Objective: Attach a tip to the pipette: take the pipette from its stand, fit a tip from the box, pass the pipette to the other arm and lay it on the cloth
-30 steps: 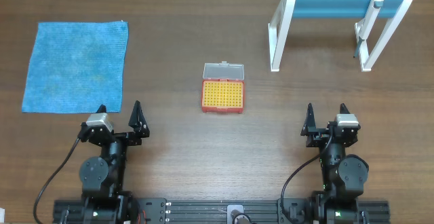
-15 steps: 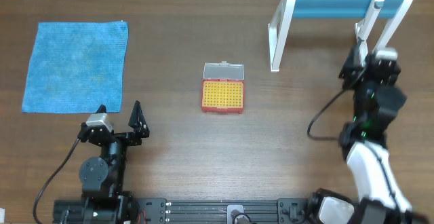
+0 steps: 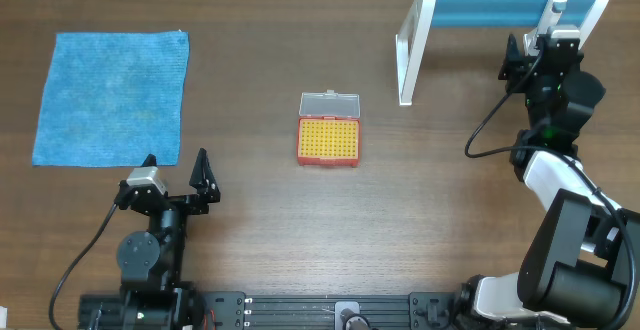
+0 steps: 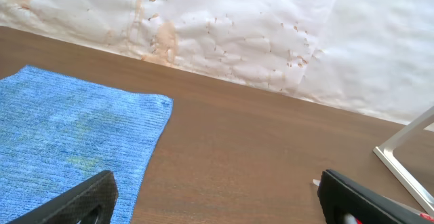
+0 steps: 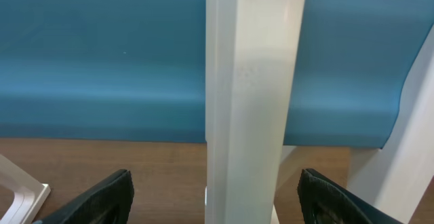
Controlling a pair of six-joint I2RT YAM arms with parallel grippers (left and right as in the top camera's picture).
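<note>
- Pipette (image 5: 254, 102) is hung upright on the stand (image 3: 480, 5) at the far right of the worktop (image 3: 400, 220); its long axis is seen running vertically across the blue bar.
- Right pincer (image 3: 527, 55) is held level with the pipette body, released. In the right wrist view one finger is placed on each side of the body, with a gap on both sides. No contact can be made out.
- Key relation: the body is between the spread fingers, nearer the right one, straight ahead of the pincer, and its axis is crossed squarely by the closing line. By this judgement only a clench is needed, then a lift off the bar.
- Left pincer (image 3: 176, 162) is parked released near its base, just beside the near edge of the cloth (image 3: 110, 98) and well apart from the stand. The right arm is by far the nearer.
- Tip box (image 3: 328, 142), lid open, is set mid-worktop between the arms.
- Step judged: grasp not yet made; tip fitting, hand-over and laying down are yet to be done.
</note>
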